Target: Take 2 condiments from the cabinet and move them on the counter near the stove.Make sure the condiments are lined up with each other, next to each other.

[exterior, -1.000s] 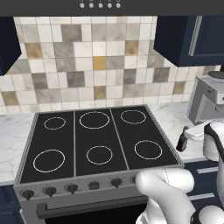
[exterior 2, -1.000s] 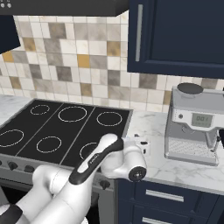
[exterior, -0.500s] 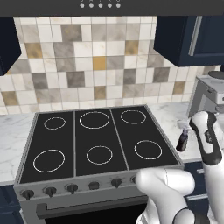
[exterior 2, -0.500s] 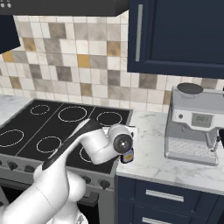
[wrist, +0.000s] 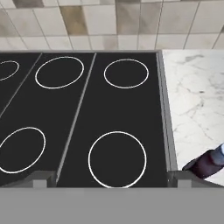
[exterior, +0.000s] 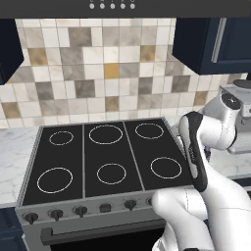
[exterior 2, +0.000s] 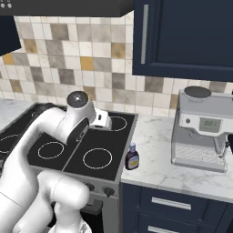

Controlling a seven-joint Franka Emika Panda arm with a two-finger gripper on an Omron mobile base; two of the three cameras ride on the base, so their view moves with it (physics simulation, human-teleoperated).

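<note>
A short dark red-brown condiment bottle (exterior 2: 132, 157) with a blue cap stands upright on the white marble counter (exterior 2: 157, 136), right beside the stove's (exterior 2: 77, 157) right edge. In the hand view this bottle (wrist: 206, 164) peeks in at the lower right, on the counter (wrist: 192, 96) next to the black cooktop (wrist: 109, 105). My gripper (exterior 2: 105, 121) hangs above the right burners, up and to the left of the bottle and apart from it. Its fingertips (wrist: 40, 177) stand wide apart, so my gripper (wrist: 111, 178) is open with nothing between them. The cabinet is in view.
A grey coffee machine (exterior 2: 200, 129) stands on the counter to the right of the bottle. A navy door cabinet (exterior 2: 182, 36) hangs above it. My white arm (exterior: 196, 157) crosses the stove's (exterior: 103, 152) right side. Tiled wall (exterior: 98, 73) backs the cooktop.
The arm has lifted away from the bottle and swung left, so the hand is now over the stove. The bottle stays standing on the counter. The gripper stayed open.
</note>
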